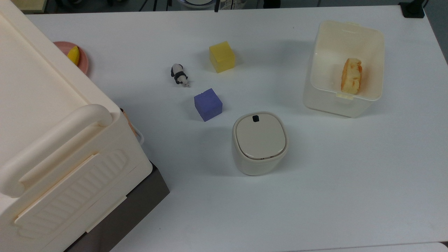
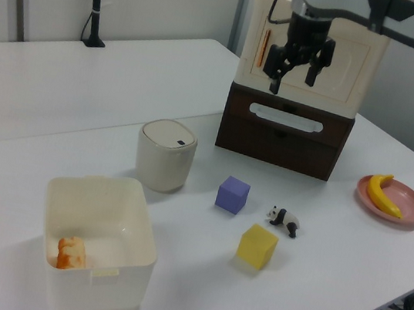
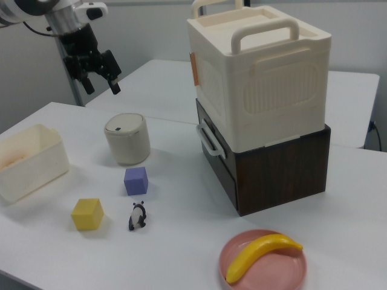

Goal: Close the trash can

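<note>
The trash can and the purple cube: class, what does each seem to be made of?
Trash can: probably smooth moulded plastic, with cream rounded walls and a faint sheen on its flat beige lid. Purple cube: possibly foam or painted wood, with matte faces showing no shine.

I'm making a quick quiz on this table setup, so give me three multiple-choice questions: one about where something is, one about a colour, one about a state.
1. Where does the banana lie?
A. In the cream tub
B. On the pink plate
C. On the trash can

2. What colour is the cube nearest the trash can?
A. Purple
B. Yellow
C. Green

3. How is the trash can's lid?
A. Propped upright
B. Missing
C. Down flat

Answers:
1 B: the right view shows it on the pink plate.
2 A: the purple cube sits beside the can in the top view.
3 C: the lid lies flush with the rim, and the claw hangs open well above the table.
</note>
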Action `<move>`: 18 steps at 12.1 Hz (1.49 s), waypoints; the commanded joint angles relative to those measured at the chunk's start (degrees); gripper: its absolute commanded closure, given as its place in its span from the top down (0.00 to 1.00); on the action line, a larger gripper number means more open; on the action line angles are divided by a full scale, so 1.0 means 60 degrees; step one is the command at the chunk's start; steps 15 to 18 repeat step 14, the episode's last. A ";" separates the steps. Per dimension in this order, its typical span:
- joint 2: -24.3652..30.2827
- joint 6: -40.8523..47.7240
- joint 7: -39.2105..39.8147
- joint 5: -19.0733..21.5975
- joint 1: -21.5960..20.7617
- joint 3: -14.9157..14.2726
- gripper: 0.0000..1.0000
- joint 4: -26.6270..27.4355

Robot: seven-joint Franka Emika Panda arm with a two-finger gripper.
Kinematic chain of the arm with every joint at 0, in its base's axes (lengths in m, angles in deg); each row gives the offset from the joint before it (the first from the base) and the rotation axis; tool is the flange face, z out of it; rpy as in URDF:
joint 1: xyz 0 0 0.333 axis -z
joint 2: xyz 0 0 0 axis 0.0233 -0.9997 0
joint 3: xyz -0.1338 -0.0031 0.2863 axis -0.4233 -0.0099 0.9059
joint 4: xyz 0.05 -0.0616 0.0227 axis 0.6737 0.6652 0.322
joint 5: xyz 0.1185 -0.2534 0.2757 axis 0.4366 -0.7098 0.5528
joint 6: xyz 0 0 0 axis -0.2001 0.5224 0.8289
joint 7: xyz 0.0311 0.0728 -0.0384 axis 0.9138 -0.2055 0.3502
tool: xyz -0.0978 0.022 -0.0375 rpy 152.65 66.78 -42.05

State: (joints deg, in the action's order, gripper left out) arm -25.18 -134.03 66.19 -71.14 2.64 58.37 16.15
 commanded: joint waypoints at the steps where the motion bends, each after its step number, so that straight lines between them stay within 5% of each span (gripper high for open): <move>1: 0.0608 -0.0022 0.0468 0.0241 0.0133 -0.0041 1.00 0.0463; 18: 0.0608 0.0051 0.0322 0.0417 0.0134 -0.0012 1.00 0.0492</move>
